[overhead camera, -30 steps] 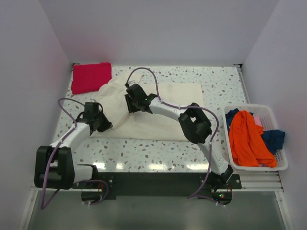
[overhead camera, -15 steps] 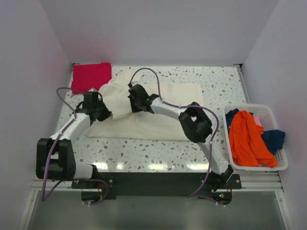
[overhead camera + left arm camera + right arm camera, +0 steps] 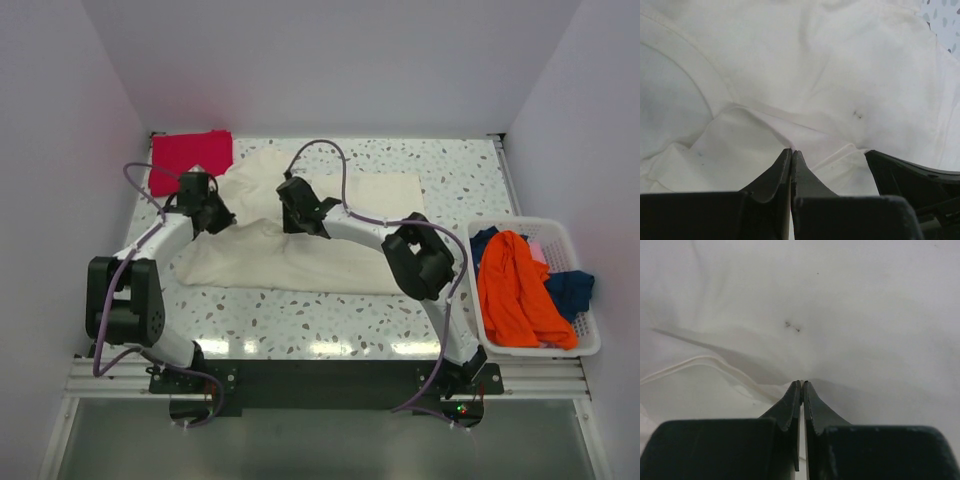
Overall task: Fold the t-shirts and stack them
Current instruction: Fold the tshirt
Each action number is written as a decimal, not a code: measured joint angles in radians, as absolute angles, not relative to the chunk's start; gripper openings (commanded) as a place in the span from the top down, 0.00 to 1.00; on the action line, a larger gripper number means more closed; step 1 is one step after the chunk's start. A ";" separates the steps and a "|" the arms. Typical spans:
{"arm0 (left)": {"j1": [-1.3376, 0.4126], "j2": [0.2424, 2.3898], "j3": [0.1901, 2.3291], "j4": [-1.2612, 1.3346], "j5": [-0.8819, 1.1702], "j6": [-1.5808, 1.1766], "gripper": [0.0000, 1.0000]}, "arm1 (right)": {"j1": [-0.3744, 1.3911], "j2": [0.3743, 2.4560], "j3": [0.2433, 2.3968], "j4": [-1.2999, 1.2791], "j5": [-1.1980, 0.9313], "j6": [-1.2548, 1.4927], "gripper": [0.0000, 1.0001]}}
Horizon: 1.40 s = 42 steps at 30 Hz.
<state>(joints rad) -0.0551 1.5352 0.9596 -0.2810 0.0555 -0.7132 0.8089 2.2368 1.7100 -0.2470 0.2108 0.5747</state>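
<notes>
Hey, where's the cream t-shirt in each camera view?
Top external: cream t-shirt spread across the table's middle.
Left wrist: cream t-shirt fills nearly the whole frame.
Right wrist: cream t-shirt fills the frame.
Shared landmark: speckled table, around it from above, top right corner in left wrist; none in right wrist.

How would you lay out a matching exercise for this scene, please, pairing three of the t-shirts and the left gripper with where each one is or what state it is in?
Things:
1. cream t-shirt
2. red t-shirt
3. orange t-shirt
4. left gripper

Places or states:
A. lying in the basket at the right edge
B. shut, pinching cream cloth
C. spread across the middle of the table
D. folded at the far left corner

Pairs: 1-C, 2-D, 3-A, 4-B.
</notes>
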 measured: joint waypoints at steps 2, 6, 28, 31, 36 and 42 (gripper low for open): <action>-0.055 1.553 0.971 -0.271 0.056 -0.713 1.00 | 0.807 2.229 1.706 -0.246 0.224 0.588 1.00; -0.055 1.583 0.987 -0.247 0.059 -0.713 1.00 | 0.805 2.224 1.705 -0.246 0.238 0.608 1.00; -0.055 1.691 1.081 -0.225 0.079 -0.706 0.62 | 0.783 2.218 1.680 -0.248 0.250 0.652 0.61; -0.055 1.707 1.088 -0.228 0.079 -0.702 0.47 | 0.772 2.203 1.670 -0.255 0.253 0.645 0.47; -0.051 1.656 1.076 -0.276 0.054 -0.714 0.43 | 0.752 2.098 1.598 -0.287 0.254 0.625 0.43; -0.033 1.394 0.963 -0.386 -0.070 -0.744 0.47 | 0.740 1.877 1.433 -0.307 0.243 0.607 0.43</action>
